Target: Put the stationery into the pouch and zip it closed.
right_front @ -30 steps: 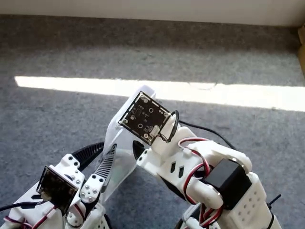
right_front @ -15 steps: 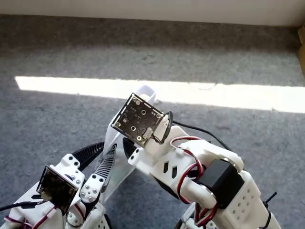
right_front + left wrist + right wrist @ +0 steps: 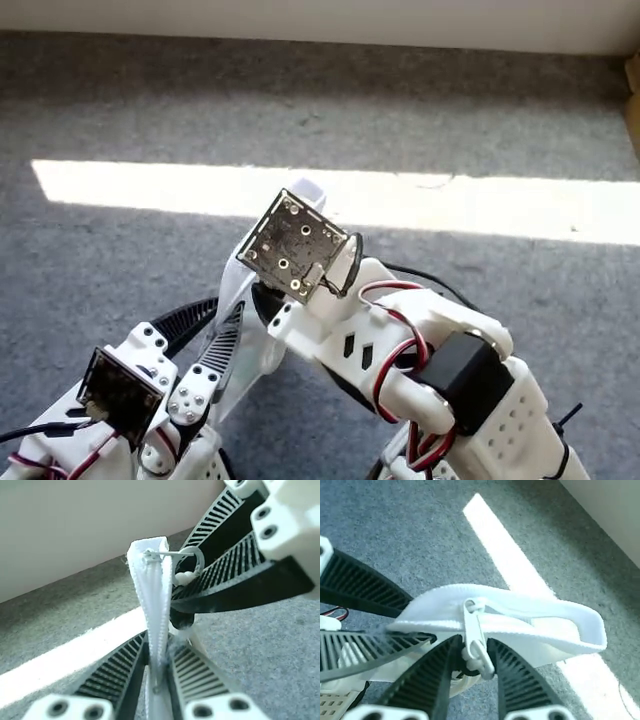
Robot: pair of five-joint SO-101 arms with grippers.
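The white pouch (image 3: 243, 285) hangs in the air between my two arms, above the grey carpet. My left gripper (image 3: 157, 647) is shut on the pouch's zipper edge (image 3: 154, 595), which rises upright from between its ribbed fingers. My right gripper (image 3: 475, 656) is shut on the white zipper pull (image 3: 476, 642) at the top of the pouch (image 3: 535, 617). The mouth beyond the pull still gapes a little. In the high view the right arm's wrist board (image 3: 297, 245) covers the grip, and the left gripper (image 3: 215, 338) sits lower left against the pouch.
Grey carpet (image 3: 120, 100) lies all around, crossed by a bright sunlit strip (image 3: 480, 205). A pale wall base (image 3: 320, 20) runs along the far side. Black and red cables (image 3: 420, 275) trail off the right arm.
The right arm has shifted slightly to the left and turned its wrist, with the zipper pull now in its fingers. The pouch's top end has tilted with it. The left arm has stayed put.
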